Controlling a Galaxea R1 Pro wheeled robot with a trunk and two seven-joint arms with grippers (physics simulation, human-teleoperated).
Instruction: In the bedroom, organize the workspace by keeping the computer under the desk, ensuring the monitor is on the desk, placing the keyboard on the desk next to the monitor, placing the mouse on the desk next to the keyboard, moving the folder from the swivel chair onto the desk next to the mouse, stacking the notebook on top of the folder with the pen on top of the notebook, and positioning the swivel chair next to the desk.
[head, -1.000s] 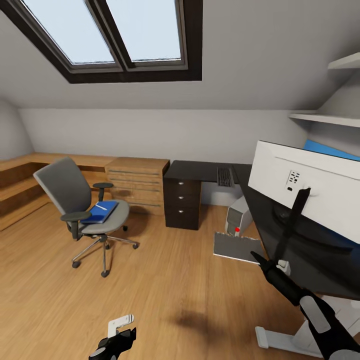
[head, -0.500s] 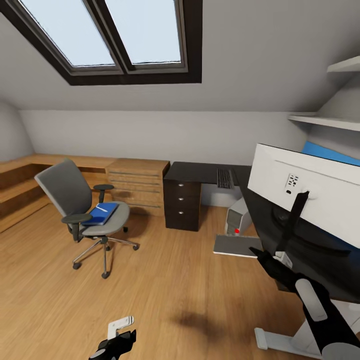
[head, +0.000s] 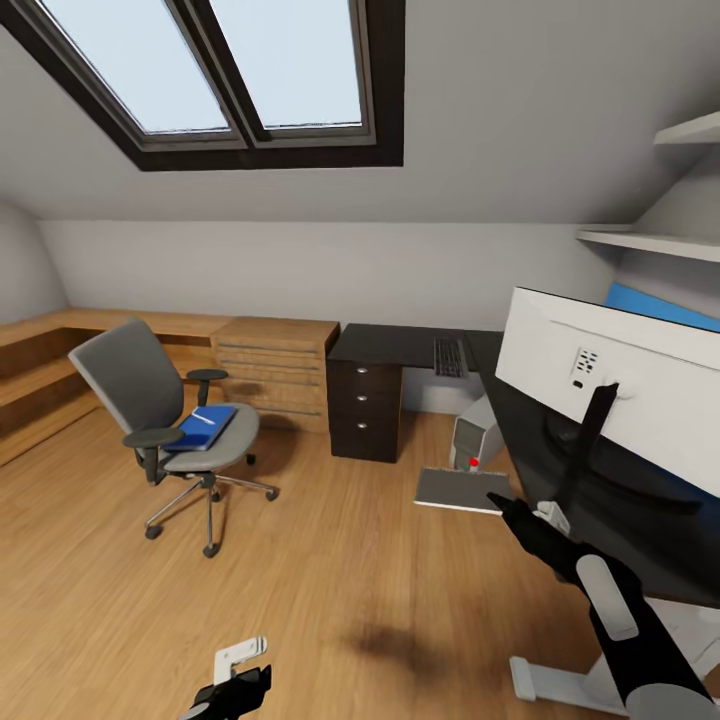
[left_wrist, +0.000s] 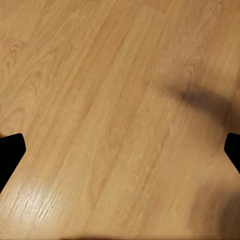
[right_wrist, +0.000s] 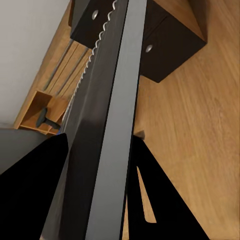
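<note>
My right gripper (head: 508, 508) is shut on the notebook (head: 460, 489), a flat grey slab with a pale rim. It holds the notebook level above the floor, beside the black desk (head: 400, 343). In the right wrist view the notebook (right_wrist: 107, 115) runs edge-on between the black fingers (right_wrist: 155, 200). The monitor (head: 620, 385) stands on the desk with its white back toward me. Under the desk is the pale computer (head: 478, 430). The swivel chair (head: 165, 415) stands apart at the left, with the blue folder (head: 200, 428) and white pen (head: 203, 414) on its seat. My left gripper (head: 235, 675) hangs open over the floor. The mouse is hidden.
A dark slab with rows of keys (head: 449, 355) lies on the far part of the desk. A black drawer unit (head: 365, 405) and a wooden chest (head: 272, 370) line the back wall. White shelves (head: 650, 238) hang at the right. Open wood floor (head: 330, 580) lies between me and the chair.
My right arm has carried the notebook a little to the left and away from the desk edge. The left gripper has stayed low over the floor.
</note>
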